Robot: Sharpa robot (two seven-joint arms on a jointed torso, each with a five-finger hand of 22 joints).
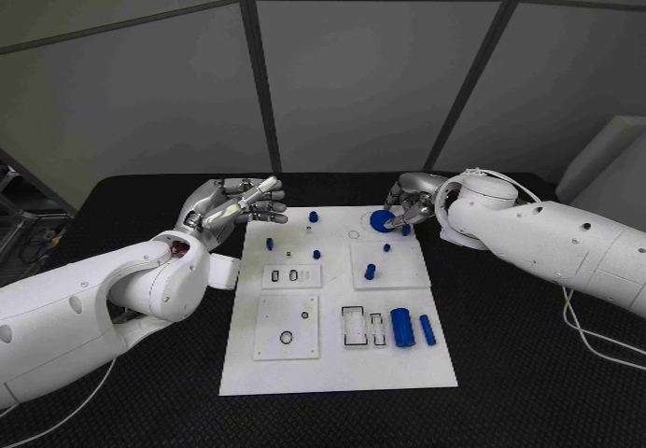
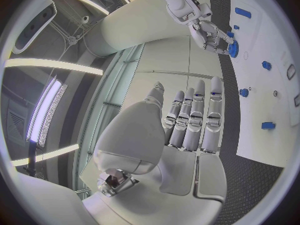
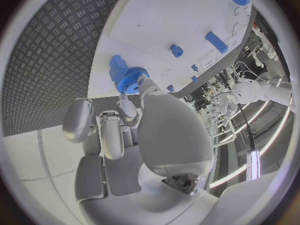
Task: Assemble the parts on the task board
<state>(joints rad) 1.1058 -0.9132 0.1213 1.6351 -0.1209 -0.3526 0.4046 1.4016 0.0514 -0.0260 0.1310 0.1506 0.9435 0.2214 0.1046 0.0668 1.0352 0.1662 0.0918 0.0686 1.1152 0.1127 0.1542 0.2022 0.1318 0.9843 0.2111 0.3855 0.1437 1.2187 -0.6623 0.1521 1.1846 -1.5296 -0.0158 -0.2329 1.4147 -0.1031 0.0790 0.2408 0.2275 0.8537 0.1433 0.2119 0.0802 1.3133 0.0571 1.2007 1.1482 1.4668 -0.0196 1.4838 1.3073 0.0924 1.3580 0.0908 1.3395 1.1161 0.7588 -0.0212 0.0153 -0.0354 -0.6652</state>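
Note:
The white task board (image 1: pixel 337 369) lies in the middle of the black table. My right hand (image 1: pixel 412 207) is over the board's far right corner with its fingertips at a blue gear (image 1: pixel 383 221), not yet gripped, low over the plate. The right wrist view shows the gear (image 3: pixel 131 80) at the fingertips of that hand (image 3: pixel 125 120), against the board (image 3: pixel 181 20). My left hand (image 1: pixel 243 210) hovers by the far left corner, fingers straight and apart, holding nothing. The left wrist view shows that hand (image 2: pixel 190 120), the right hand (image 2: pixel 209 30) and the gear (image 2: pixel 234 48).
Two blue cylinders (image 1: pixel 401 327) (image 1: pixel 427 329) lie side by side on the board's near right part. Several small blue pegs (image 1: pixel 313 217) (image 1: pixel 371 272) stand on its far half. A white cable (image 1: pixel 593 327) trails on the table at the right.

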